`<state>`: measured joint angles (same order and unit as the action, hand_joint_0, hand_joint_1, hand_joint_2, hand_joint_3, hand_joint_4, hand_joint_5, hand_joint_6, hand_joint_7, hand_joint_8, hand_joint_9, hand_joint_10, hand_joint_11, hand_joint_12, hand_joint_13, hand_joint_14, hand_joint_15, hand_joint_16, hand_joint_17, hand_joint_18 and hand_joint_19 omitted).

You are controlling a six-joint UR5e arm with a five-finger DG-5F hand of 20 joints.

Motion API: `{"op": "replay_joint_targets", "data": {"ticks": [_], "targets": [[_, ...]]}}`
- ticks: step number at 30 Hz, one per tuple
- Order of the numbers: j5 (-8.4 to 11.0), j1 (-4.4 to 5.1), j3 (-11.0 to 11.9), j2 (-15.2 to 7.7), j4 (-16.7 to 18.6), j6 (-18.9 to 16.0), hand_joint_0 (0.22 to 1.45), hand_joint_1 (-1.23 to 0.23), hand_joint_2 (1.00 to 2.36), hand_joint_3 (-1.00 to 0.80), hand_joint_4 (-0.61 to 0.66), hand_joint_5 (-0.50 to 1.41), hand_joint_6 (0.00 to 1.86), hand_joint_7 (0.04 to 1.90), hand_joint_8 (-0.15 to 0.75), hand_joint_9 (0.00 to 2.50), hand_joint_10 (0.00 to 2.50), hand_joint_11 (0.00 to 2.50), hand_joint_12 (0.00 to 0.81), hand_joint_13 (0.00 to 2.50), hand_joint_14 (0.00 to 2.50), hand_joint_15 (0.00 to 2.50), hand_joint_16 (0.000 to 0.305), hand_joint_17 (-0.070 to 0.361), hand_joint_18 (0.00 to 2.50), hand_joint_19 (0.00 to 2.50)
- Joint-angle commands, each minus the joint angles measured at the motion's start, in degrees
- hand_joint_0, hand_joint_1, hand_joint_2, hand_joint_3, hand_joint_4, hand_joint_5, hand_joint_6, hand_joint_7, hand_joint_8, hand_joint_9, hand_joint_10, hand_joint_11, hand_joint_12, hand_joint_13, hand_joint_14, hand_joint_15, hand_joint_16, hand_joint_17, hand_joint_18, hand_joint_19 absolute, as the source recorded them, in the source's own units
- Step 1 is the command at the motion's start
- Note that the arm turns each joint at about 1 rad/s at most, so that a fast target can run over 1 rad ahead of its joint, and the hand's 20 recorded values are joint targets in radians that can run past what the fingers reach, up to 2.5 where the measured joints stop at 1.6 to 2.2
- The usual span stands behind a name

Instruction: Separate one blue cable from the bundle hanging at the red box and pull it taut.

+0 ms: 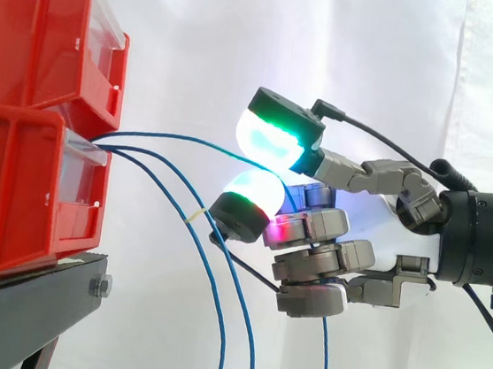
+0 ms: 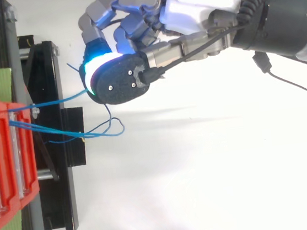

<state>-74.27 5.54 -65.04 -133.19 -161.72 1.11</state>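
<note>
1. Side view: the hand (image 1: 320, 246) sits to the right of the stacked red bins, level with the lower red box (image 1: 22, 203), which rests on the black stand (image 1: 19, 301).
2. Two glowing fingertips (image 1: 274, 134) close toward each other from above and below, and one blue cable (image 1: 172, 137) runs from the front of the box straight into the gap between them. I judge it clamped there. The other fingers are curled below and appear to hold nothing.
3. This pinch makes sense for the task, because two pads on a thin strand grip it without catching its neighbours.
4. The held cable leaves the box higher than the others and crosses almost level with a slight arch, so I judge it separated but not quite taut.
5. A blue length (image 1: 324, 363) hangs below the curled fingers, probably the free end of that same strand, though the hand hides the join.
6. The rest of the bundle (image 2: 97, 135) comes out of the same box front. It droops well below the pinch in the side view, and loops apart from the hand (image 2: 132, 28) in the top view.
7. The strand's only anchor is at the box, so the likely next move is to draw the hand away from the box to take out the arch.
8. The risk is the thin cable slipping between the rounded pads.
</note>
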Motion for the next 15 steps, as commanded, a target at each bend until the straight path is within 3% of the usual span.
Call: {"op": "replay_joint_targets", "data": {"ticks": [1, 6, 15], "targets": [[0.0, -0.01, 0.0, -0.05, 0.0, 0.03, 0.73, -0.78, 1.0, -0.5, -0.05, -0.2, 0.93, 1.29, 0.227, 0.86, 1.17, 1.69, 0.291, 0.98, 2.2, 1.25, 0.035, 0.079, 1.07, 1.46], [0.0, -0.01, 0.0, 0.04, 0.0, -0.06, 0.76, -0.84, 1.0, -0.5, -0.13, -0.2, 0.93, 1.35, 0.207, 0.87, 1.14, 1.7, 0.284, 1.01, 2.13, 1.29, 0.034, 0.077, 1.08, 1.43], [0.09, -0.01, 0.0, -0.05, 0.0, -0.06, 0.77, -0.86, 1.0, -0.5, -0.19, -0.2, 0.93, 1.4, 0.194, 0.9, 1.12, 1.71, 0.273, 1.04, 2.07, 1.33, 0.033, 0.073, 1.09, 1.43]]}}
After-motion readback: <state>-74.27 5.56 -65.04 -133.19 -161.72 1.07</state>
